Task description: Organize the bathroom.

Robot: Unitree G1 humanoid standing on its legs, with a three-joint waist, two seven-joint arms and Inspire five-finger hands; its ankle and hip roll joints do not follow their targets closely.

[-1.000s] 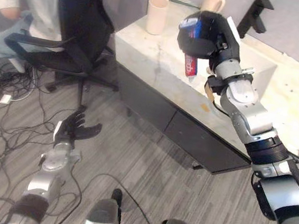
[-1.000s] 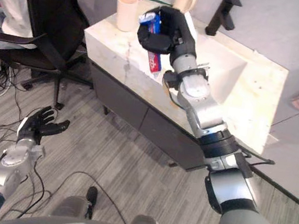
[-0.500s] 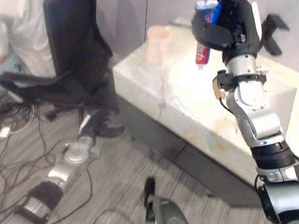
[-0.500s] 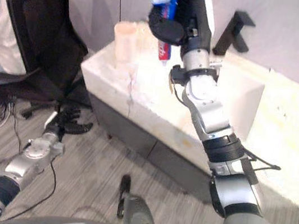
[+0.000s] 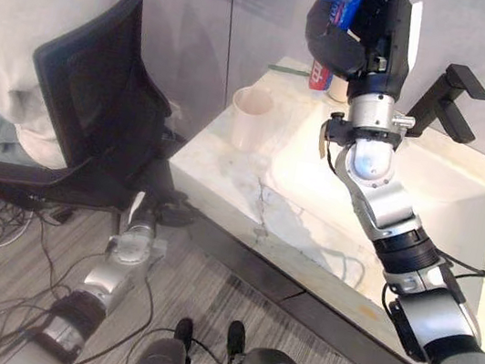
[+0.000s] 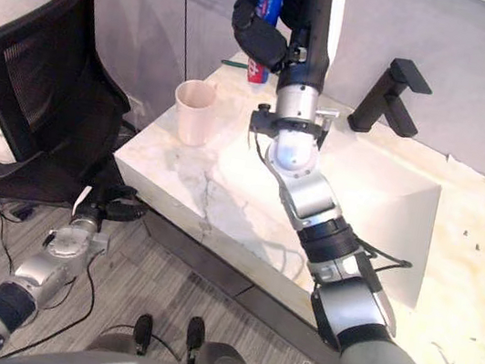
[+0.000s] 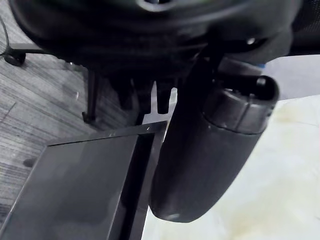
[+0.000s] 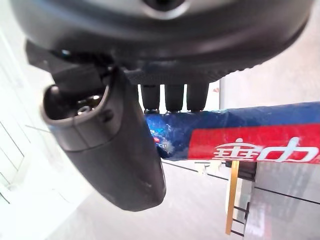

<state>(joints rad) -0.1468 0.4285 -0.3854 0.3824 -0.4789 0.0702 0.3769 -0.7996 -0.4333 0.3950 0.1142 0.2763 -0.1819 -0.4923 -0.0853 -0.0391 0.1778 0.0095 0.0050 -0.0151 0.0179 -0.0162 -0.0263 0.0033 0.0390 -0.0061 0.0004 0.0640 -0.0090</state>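
One toothpaste tube (image 6: 261, 19) is raised high over the far left of the counter (image 5: 254, 170), the right hand (image 5: 359, 30) clamped round it. One cup (image 6: 194, 111) stands on the counter's left, a black faucet (image 6: 388, 97) far right, and a black chair (image 5: 96, 113) to the left. The left hand (image 6: 118, 209) hangs low by the cabinet; its fingers stand wide open.
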